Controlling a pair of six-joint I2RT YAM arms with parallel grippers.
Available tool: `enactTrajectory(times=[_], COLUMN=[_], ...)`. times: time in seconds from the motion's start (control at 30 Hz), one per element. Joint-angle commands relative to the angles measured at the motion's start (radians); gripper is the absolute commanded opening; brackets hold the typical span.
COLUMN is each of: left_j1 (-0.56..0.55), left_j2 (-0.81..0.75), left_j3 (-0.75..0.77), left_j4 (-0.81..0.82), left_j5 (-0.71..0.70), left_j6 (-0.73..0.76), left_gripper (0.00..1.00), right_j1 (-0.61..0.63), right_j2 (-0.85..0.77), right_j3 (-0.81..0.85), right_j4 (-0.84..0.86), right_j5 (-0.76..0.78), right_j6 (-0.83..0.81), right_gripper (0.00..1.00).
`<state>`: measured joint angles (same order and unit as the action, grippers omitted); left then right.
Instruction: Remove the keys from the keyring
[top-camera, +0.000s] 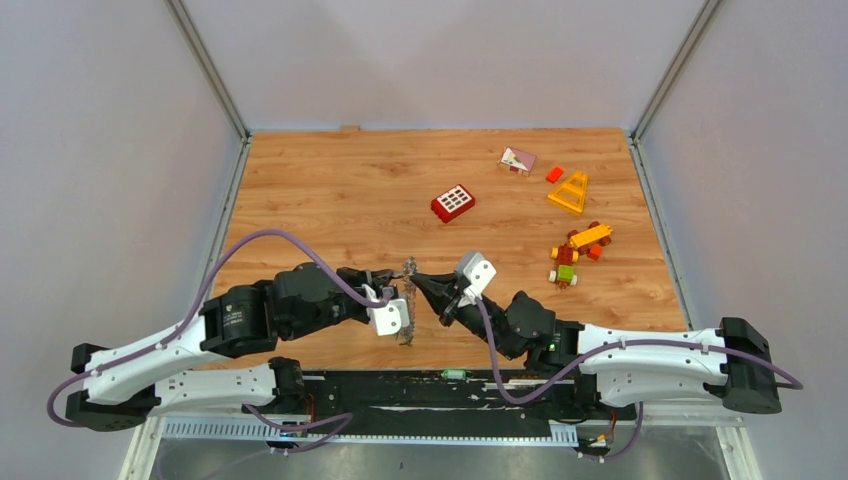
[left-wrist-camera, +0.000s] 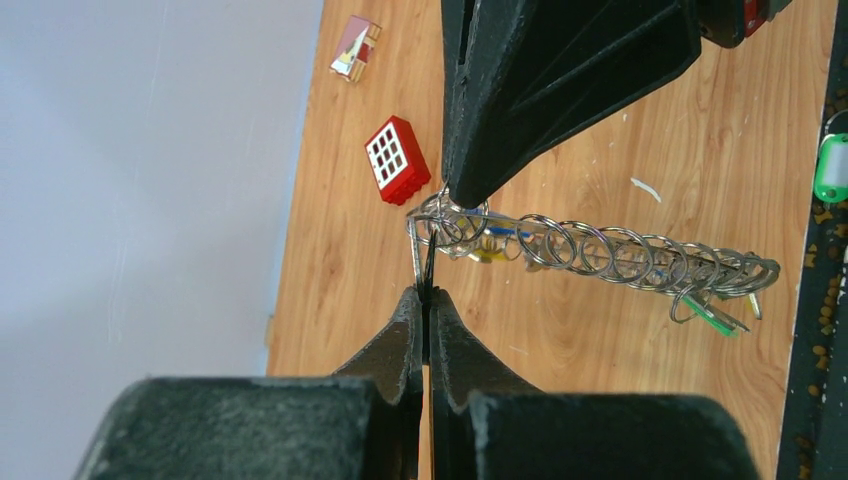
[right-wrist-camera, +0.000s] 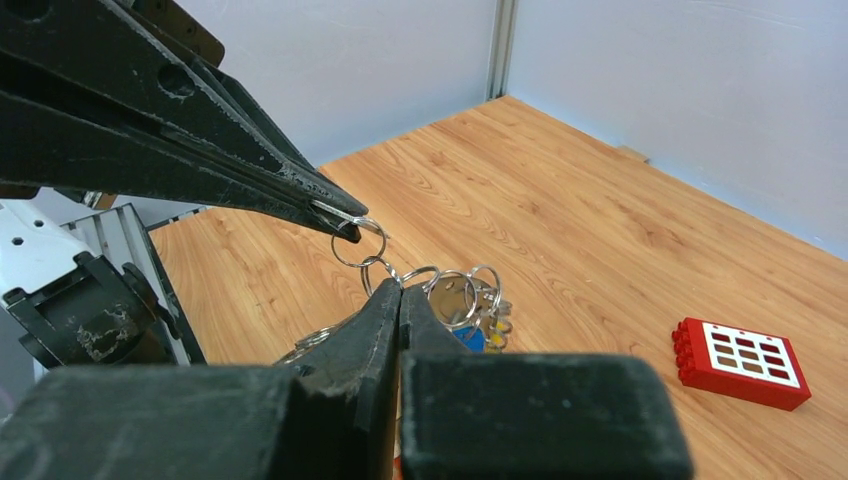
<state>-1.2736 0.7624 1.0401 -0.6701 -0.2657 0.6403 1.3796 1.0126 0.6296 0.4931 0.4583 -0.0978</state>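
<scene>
Left gripper (left-wrist-camera: 425, 292) pinches keyring (left-wrist-camera: 600, 255): bunched silver loops, edge-on.

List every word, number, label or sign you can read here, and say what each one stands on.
No text can be read in any view.
On the red brick: only a white grid of squares, no letters.
On the green tag: no writing shows.
On the left arm's black joint: faint pale marks, too small to read.

Bright even overhead light, faint shadows, left end effector (left-wrist-camera: 427, 292) softly blurred
</scene>
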Motion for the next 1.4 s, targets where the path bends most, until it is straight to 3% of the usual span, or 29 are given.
enactTrajectory(times=[0.0,0.37,0.7,1.37], left_j1=[0.003,0.003,0.003,0.003], left_j2=[-0.033,-0.057,-0.071,-0.043], left_j3=[-0.001,-0.065,-0.171,-0.261], left_j4=[0.112,0.188,0.367,0.471], left_j5=[0.002,-0.020,-0.059,-0.110], left_j6=[-0.067,-0.143,-0.239,-0.306], left_gripper=[0.00,0.00,0.00,0.00], right_j1=[-0.015,-0.018,-0.018,-0.018], right_j2=[-0.002,-0.040,-0.050,-0.093], right_j3=[0.039,0.002,-0.020,-0.052], right_j4=[0.014,0.091,0.120,0.162], right_j5=[0.104,0.149,0.170,0.216], right_j6=[0.026,0.040,0.035,0.057], right_gripper=[0.00,0.00,0.00,0.00])
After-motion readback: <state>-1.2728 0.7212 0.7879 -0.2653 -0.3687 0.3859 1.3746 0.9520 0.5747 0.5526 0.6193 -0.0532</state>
